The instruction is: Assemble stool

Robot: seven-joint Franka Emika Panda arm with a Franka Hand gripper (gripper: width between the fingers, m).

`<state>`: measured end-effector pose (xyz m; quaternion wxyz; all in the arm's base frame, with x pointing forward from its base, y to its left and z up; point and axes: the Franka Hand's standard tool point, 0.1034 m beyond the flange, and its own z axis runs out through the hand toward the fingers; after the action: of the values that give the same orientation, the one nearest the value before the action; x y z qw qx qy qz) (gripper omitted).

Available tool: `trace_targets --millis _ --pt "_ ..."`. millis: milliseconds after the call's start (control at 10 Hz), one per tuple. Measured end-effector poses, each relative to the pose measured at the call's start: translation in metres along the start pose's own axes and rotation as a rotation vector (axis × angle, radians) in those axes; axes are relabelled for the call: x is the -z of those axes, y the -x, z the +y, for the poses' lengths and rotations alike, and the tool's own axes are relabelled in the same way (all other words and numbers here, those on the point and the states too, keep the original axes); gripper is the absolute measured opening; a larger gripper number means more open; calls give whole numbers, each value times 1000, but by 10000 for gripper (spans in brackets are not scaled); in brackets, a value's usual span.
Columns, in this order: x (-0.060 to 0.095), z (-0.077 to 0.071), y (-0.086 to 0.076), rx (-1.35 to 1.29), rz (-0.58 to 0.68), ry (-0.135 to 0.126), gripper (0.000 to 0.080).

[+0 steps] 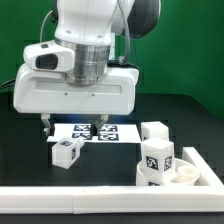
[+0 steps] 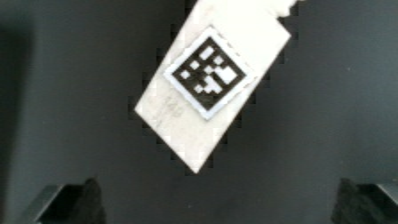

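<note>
My gripper [image 2: 221,202] is open and empty, its two dark fingertips [image 2: 71,203] wide apart above the black table. Ahead of them I see a white stool leg with one tag. In the exterior view the gripper [image 1: 50,127] hangs low over the left end of the marker board [image 1: 88,131]. One white stool leg [image 1: 67,152] lies just in front of it. A second leg [image 1: 155,131] lies at the exterior view's right. A third leg [image 1: 157,161] stands by the round seat [image 1: 190,173].
A long white bar [image 1: 90,203] runs along the front edge of the table. A white wall piece [image 1: 205,165] stands at the exterior view's right behind the seat. The arm's wide white body [image 1: 75,90] hides the table behind it.
</note>
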<state>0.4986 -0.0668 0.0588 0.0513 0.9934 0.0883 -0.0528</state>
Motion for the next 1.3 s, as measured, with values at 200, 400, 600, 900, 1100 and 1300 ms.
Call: trace_targets --millis 200,400,600,900,1100,1300 --pt "-1 9 -2 -218 -58 -79 649" --pt "0 14 -4 -443 -111 -147 649" --pt "-1 11 0 -436 -138 -153 649" --pt "-7 25 4 -492 -372 -272 649" --pt "-7 23 -7 -415 -434 -271 649" --pt "-8 21 6 -407 -596 -313 649"
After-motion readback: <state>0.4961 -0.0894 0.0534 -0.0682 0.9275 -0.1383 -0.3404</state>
